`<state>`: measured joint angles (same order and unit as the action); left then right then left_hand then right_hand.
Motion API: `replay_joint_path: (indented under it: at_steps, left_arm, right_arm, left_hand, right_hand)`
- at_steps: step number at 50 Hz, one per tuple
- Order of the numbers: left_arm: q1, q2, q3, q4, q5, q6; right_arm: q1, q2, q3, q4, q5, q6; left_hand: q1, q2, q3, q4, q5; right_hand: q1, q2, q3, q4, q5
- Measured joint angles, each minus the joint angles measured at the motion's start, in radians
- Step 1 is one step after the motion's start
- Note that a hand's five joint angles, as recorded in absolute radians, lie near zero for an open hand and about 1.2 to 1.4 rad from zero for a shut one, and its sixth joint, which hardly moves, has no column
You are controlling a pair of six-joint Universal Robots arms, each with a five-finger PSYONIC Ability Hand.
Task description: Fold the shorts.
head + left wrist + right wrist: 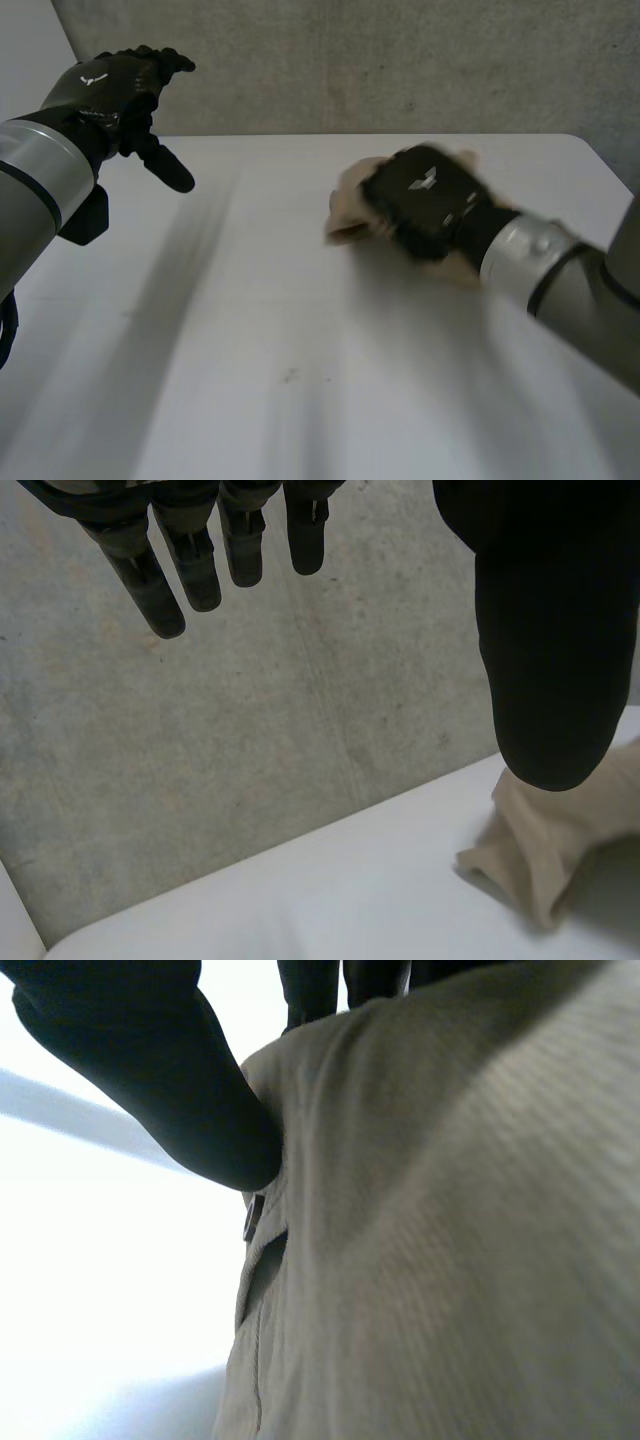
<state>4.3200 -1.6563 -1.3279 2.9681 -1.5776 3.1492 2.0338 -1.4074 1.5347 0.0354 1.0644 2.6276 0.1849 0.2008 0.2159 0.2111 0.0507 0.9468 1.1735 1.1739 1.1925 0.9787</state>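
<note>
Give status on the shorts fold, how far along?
Done: nothing; the shorts are bunched above the table. In hand: the right hand grips them, thumb pinching the cloth; the left hand hangs open above the table. Left: flattening and every fold.

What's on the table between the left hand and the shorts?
Nothing: the head view shows bare white table between the raised left hand and the shorts, which the right hand grips.
</note>
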Motion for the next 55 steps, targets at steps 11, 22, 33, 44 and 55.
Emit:
replay_joint_path:
  at_steps: [11,22,33,44,55]
  left_arm:
    - [0.002,-0.027,-0.009,0.038,0.001,0.002]
    - [-0.009,-0.153,-0.019,0.106,0.005,0.009]
    - [-0.091,-0.268,-0.067,0.124,0.015,0.131]
    - [-0.196,-0.342,-0.148,0.195,0.094,0.325]
    - [-0.243,-0.428,-0.152,0.276,0.129,0.392]
  right_arm:
    - [0.062,-0.052,0.104,0.339,-0.139,-0.461]
    - [0.035,-0.045,0.035,0.278,0.079,-0.352]
    - [-0.021,-0.068,0.07,0.236,0.239,0.161]
    - [-0.031,-0.076,0.277,0.23,0.27,0.33]
    - [-0.027,-0.135,0.417,0.23,0.301,0.352]
  left_hand:
    - [0.0,0.0,0.0,0.0,0.0]
    - [0.0,0.0,0.0,0.0,0.0]
    - [0.0,0.0,0.0,0.0,0.0]
    - [0.0,0.0,0.0,0.0,0.0]
    - [0.295,0.256,0.239,0.239,0.225]
  right_hand:
    - [-0.569,-0.689,-0.68,-0.675,-0.621]
    - [-0.75,-0.959,-0.963,-0.965,-0.913]
    - [-0.75,-0.959,-0.963,-0.965,-0.913]
    - [-0.75,-0.959,-0.963,-0.965,-0.913]
    - [-0.75,-0.959,-0.963,-0.965,-0.913]
